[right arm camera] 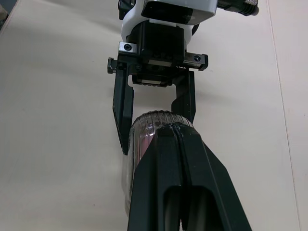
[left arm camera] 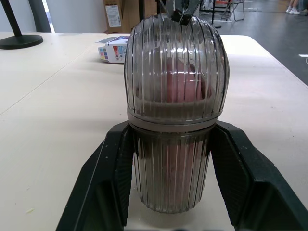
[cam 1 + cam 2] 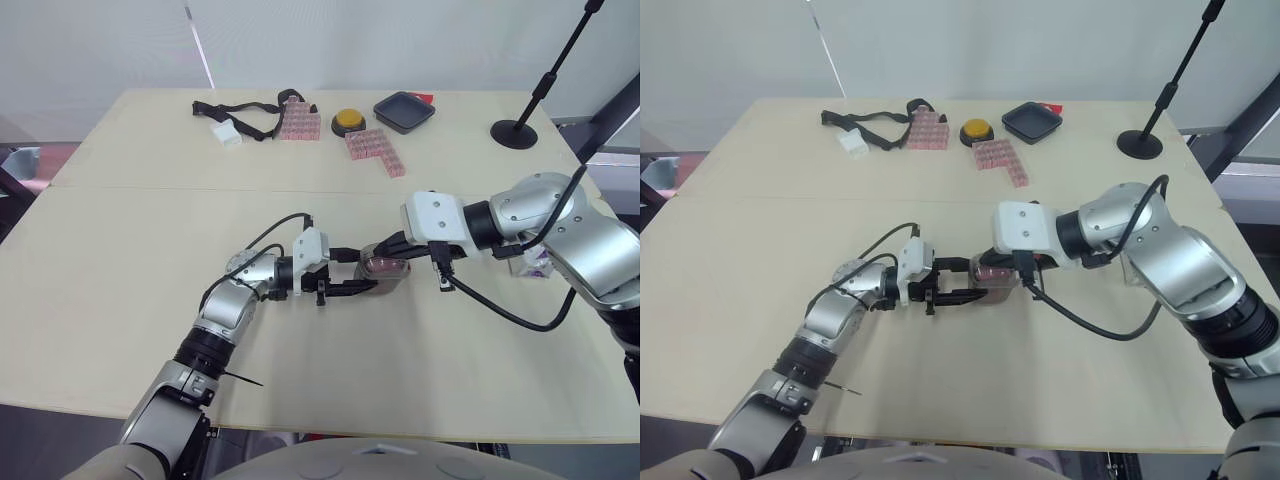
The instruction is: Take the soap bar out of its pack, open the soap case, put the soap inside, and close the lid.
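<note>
The ribbed translucent soap case (image 2: 175, 96) stands mid-table with its domed lid down on the base, and pink soap (image 2: 178, 84) shows through it. My left gripper (image 3: 368, 269) reaches in from the left, and its two black fingers (image 2: 109, 178) clamp the base from both sides. From the right comes my right gripper (image 1: 175, 129), fingers shut together, tips resting on the top of the lid (image 3: 385, 266). The emptied soap pack (image 3: 530, 266), a white box, lies on the table behind my right arm.
Along the far side of the table lie a black strap (image 3: 245, 110), two pink block sets (image 3: 375, 148), a yellow button (image 3: 347, 122) and a black tray (image 3: 404, 111). A stand's round base (image 3: 514, 132) sits at the far right.
</note>
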`<state>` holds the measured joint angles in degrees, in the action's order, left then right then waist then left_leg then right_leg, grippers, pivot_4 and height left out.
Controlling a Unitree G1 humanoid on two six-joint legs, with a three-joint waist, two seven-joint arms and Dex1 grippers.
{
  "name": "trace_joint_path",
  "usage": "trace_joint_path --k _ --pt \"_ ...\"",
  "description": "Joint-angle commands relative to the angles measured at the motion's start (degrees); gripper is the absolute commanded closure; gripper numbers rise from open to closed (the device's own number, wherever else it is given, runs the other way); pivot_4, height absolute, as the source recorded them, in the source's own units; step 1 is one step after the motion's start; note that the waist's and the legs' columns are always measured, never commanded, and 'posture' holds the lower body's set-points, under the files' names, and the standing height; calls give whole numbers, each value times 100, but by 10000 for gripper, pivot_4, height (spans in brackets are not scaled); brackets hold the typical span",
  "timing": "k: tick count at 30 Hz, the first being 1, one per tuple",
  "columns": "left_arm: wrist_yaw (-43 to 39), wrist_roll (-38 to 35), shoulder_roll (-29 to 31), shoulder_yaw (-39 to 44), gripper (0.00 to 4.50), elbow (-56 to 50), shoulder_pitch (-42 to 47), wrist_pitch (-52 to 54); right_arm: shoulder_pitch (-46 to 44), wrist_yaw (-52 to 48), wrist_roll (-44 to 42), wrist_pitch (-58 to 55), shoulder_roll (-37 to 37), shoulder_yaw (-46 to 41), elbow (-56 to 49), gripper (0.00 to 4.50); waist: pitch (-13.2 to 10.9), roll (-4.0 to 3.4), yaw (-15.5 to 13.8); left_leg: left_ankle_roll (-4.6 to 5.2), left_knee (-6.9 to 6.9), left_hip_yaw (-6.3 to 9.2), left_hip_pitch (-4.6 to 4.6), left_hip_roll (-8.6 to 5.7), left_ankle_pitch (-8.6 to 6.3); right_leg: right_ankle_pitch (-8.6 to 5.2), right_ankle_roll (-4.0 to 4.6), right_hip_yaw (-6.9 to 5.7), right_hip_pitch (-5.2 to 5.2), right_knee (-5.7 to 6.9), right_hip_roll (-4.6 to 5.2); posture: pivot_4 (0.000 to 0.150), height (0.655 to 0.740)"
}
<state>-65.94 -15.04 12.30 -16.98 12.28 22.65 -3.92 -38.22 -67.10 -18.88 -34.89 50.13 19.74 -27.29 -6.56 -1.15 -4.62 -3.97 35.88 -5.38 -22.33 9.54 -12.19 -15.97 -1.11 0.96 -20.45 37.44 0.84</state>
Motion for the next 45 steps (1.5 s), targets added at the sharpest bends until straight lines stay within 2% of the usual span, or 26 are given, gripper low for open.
trace_joint_path --k 1,17,24,32,45 --pt "13 -15 35 20 26272 -157 -15 -21 -41 -102 283 18 181 45 177 44777 0 0 1 0 0 0 1 0 0 0 0 0 0 1 0 1500 7400" --pt "-4 -27 31 25 26272 -128 -11 -29 -367 -495 -31 -266 256 -168 155 44777 0 0 3 1 2 -1 0 0 0 0 0 1 1 2 0 1500 7400" --pt "-6 -24 14 22 26272 -102 6 -23 -929 -299 -492 -845 -206 -438 245 44777 0 0 3 1 2 -1 1 0 1 0 0 1 0 8 -1 1500 7400" --pt "11 -16 2 25 26272 -96 12 -26 -949 238 -116 -993 -762 134 195 44777 0 0 -3 2 2 0 2 1 1 0 0 -1 -2 8 -1 1500 7400" --pt "28 -12 8 25 26272 -124 10 -14 -859 224 152 -1242 -689 845 -18 44777 0 0 -1 1 2 0 2 1 1 0 0 -1 -2 7 0 1500 7400"
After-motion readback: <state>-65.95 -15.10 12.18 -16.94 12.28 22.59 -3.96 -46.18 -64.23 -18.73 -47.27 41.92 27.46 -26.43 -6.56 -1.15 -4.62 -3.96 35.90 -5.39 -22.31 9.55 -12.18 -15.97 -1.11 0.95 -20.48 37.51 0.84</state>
